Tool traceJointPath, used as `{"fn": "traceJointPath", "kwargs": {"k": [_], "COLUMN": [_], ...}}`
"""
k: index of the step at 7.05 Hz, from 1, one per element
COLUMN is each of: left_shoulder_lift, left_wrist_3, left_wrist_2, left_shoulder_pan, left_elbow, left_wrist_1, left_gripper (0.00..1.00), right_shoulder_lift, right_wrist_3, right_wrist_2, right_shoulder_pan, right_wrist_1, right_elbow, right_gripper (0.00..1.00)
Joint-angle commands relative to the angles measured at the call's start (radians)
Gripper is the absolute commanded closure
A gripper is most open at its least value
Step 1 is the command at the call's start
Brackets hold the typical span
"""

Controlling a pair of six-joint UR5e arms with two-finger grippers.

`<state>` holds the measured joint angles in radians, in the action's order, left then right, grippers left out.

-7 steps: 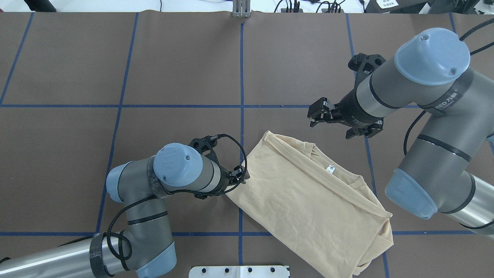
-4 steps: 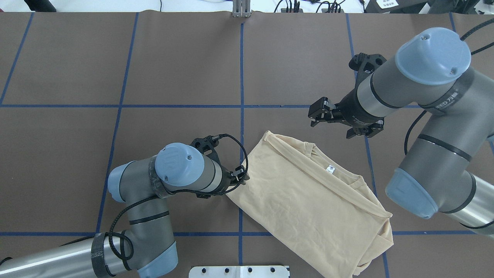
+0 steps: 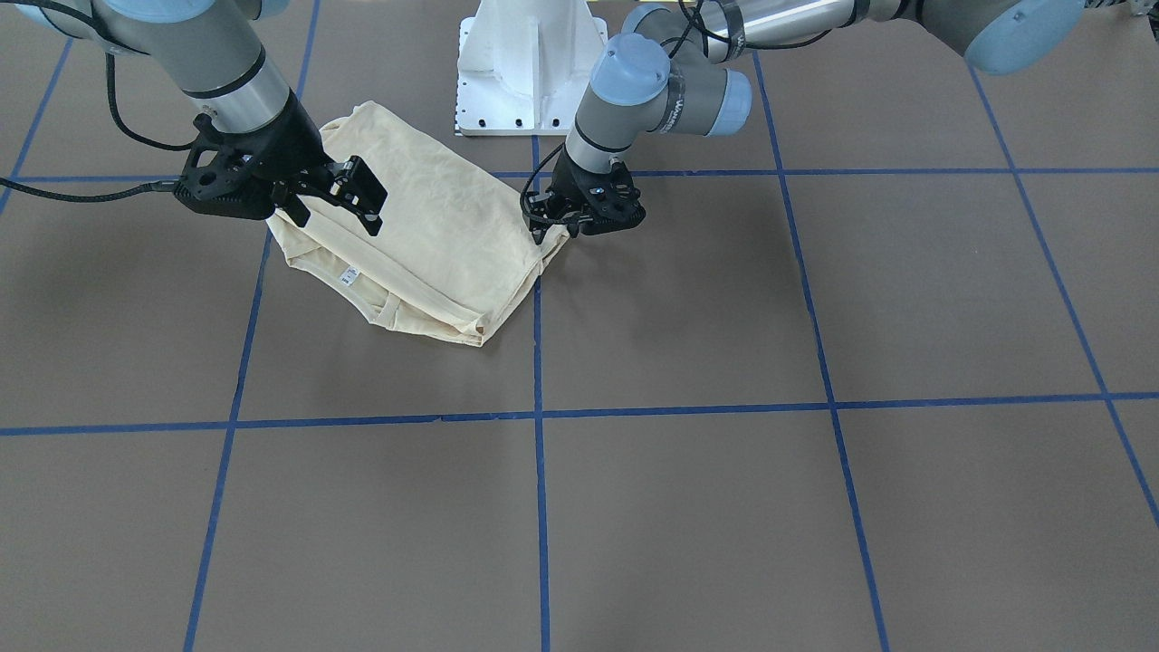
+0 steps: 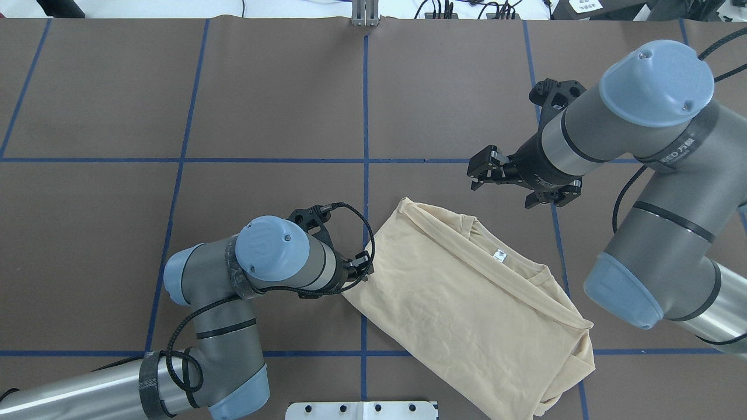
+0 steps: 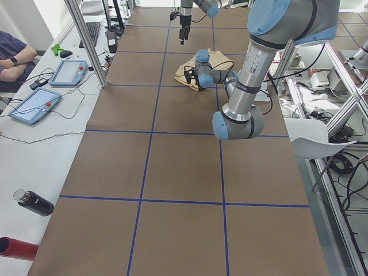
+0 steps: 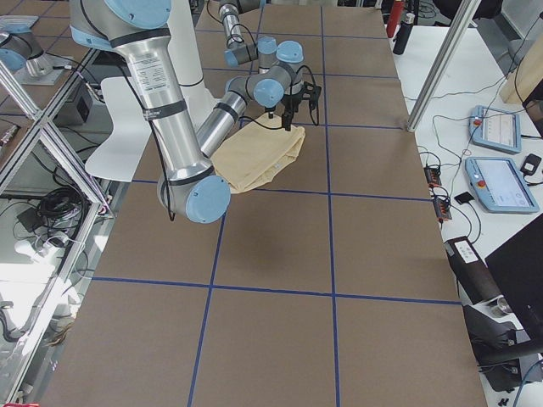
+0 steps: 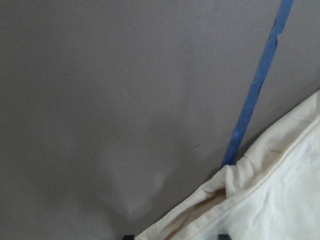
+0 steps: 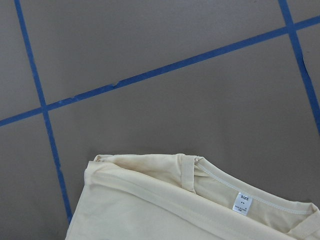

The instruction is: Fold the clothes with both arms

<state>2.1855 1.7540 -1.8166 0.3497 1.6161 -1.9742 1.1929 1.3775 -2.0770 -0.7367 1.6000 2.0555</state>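
Left jaws straddling T-shirt (image 3: pixel 435 244) corner, right apart

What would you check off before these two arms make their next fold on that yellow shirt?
1. Is the right gripper free? ok: it is open and empty, raised near the collar end of the shirt.
2. Does the left gripper hold the shirt's corner? not yet: the wrist view shows fabric at its mouth, but its jaws are still closing.
3. Is the shirt lying flat? ok: it is one folded packet, with the neck label facing up.
4. Are the left arm and right arm well apart? ok: they are on opposite sides of the shirt.
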Motion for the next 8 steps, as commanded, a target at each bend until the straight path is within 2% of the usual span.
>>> {"fn": "traceJointPath", "kwargs": {"k": [1, 2, 3, 6, 8], "left_shoulder_lift": [0.0, 0.0, 0.0, 0.0, 0.0], "left_wrist_3": [-0.002, -0.002, -0.002, 0.001, -0.001], "left_wrist_2": [0.0, 0.0, -0.001, -0.003, -0.003], "left_shoulder_pan": [0.0, 0.0, 0.0, 0.005, 0.076], "left_elbow": [0.001, 0.001, 0.001, 0.019, 0.015], "left_wrist_1": [0.0, 0.0, 0.002, 0.015, 0.018], "left_gripper": [0.6, 0.86, 1.0, 1.0, 1.0], "right_shoulder_lift": [0.0, 0.0, 0.0, 0.004, 0.004], "right_wrist_3": [0.0, 0.0, 0.0, -0.002, -0.009], "right_wrist_2": [0.0, -0.003, -0.003, -0.005, -0.006], "right_shoulder_pan": [-0.003, -0.006, -0.006, -0.009, -0.023], "right_wrist_1": [0.0, 0.0, 0.0, 0.0, 0.0], "right_elbow": [-0.001, 0.0, 0.0, -0.002, 0.0], "right_gripper": [0.0, 0.0, 0.0, 0.0, 0.0]}}
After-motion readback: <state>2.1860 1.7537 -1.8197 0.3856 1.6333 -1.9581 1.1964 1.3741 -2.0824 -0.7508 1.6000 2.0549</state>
